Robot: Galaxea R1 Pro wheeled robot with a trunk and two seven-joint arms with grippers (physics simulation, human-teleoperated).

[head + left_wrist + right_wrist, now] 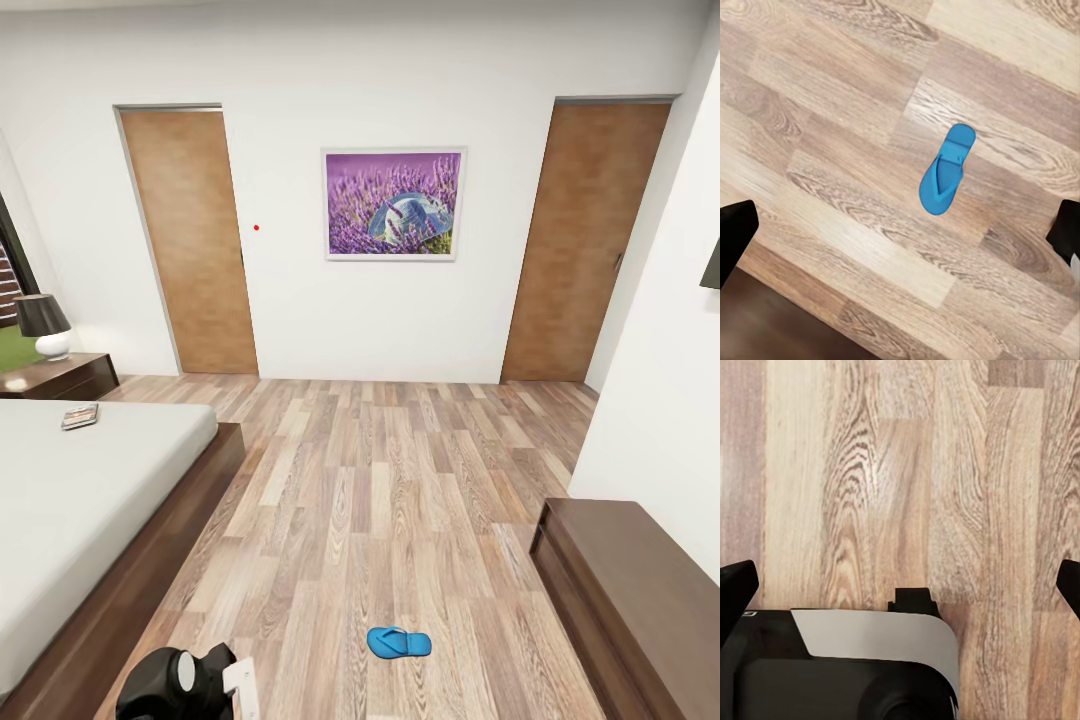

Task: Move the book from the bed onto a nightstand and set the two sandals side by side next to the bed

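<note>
A flat blue rubber sandal (398,642) lies on the plank floor (400,480) at six o'clock. A thin book (80,416) rests on the smooth grey bed (70,500) at nine o'clock. Left tool (900,232) and right tool (900,585) both gape wide, empty.

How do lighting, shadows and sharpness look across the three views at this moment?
Head view: flat, even light, a mild wide-angle lean in the doors, the book on the bed too small to read. Left wrist view: the sandal sharp, almost no shadow beneath it, floor grain crisp. Right wrist view: a soft sheen on the planks, no blur.
</note>
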